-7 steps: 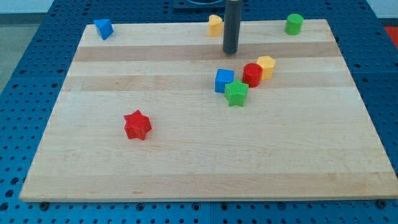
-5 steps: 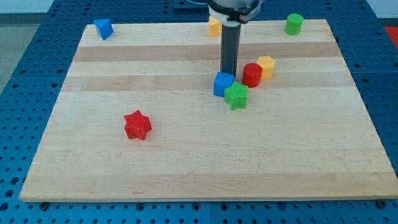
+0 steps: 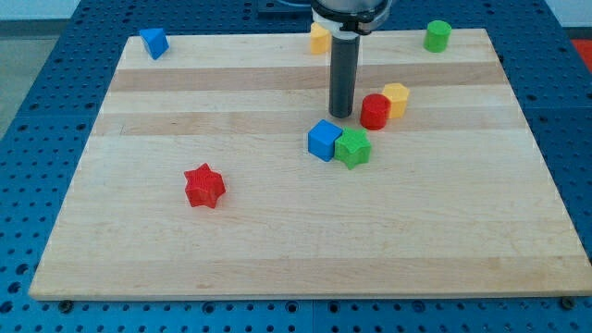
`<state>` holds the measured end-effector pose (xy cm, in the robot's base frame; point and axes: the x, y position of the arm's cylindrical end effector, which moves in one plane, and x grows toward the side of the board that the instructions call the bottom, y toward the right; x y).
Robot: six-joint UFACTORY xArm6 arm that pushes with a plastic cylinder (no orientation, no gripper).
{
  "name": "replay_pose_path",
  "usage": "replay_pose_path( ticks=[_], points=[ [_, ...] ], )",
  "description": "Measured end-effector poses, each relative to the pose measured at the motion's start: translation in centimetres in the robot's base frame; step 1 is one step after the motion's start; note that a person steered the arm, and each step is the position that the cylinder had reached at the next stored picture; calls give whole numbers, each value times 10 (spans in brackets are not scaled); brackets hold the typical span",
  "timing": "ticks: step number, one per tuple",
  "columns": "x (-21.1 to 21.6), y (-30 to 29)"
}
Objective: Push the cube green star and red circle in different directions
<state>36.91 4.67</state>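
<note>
Board (image 3: 185, 250): my tip (image 3: 342, 115) beside red circle (image 3: 374, 112).

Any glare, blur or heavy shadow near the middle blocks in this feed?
Camera view: evenly lit and sharp, with no glare on the board. My tip casts only a faint shadow. The blue cube, green star and red circle have crisp edges.

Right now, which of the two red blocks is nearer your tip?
The red circle, just to the view's right of my tip and beside the yellow block. The red star sits far off toward the view's lower left.
</note>
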Motion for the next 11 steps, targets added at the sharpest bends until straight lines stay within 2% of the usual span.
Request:
replay_pose_path(
  ticks=[5,6,7,8,9,11],
  points=[
    [26,14],
    [67,25],
    [66,72],
    [21,99],
    [5,64],
    [8,-61]
  ],
)
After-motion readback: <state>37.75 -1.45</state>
